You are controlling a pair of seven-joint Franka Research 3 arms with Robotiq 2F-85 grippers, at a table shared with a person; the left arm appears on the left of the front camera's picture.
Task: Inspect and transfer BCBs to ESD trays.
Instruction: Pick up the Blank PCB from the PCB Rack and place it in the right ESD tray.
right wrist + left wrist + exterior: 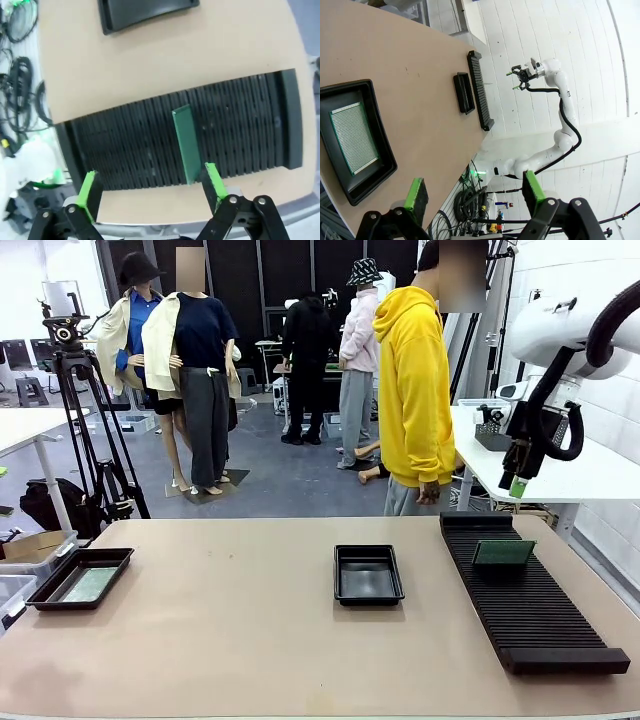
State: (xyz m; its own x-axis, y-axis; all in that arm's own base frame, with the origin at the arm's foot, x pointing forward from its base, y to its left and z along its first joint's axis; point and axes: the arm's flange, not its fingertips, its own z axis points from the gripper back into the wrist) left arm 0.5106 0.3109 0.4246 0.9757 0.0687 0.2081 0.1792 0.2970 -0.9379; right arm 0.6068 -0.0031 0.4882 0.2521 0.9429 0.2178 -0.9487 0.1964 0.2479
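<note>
Right gripper (150, 187): jaws spread, empty, above the rack (240, 120).
BCB (186, 142): upright in a slot below the jaws, nearer one pad.
Left gripper (474, 192): jaws spread, empty.
Risk: off-centre descent could strike the board's edge, tipping it.

We see a tray (103, 551) at the table's (220, 640) left edge, board (88, 585) inside; a second tray (368, 582) mid-table; a rack (540, 625) along the right edge, another board (503, 552) standing in it.

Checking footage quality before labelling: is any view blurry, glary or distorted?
Front view: sharp, evenly lit, faint sheen on the middle tray. Left wrist view: sharp, rolled sideways, wide-angle curved wall lines. Right wrist view: soft, the rack and standing board blurred.
</note>
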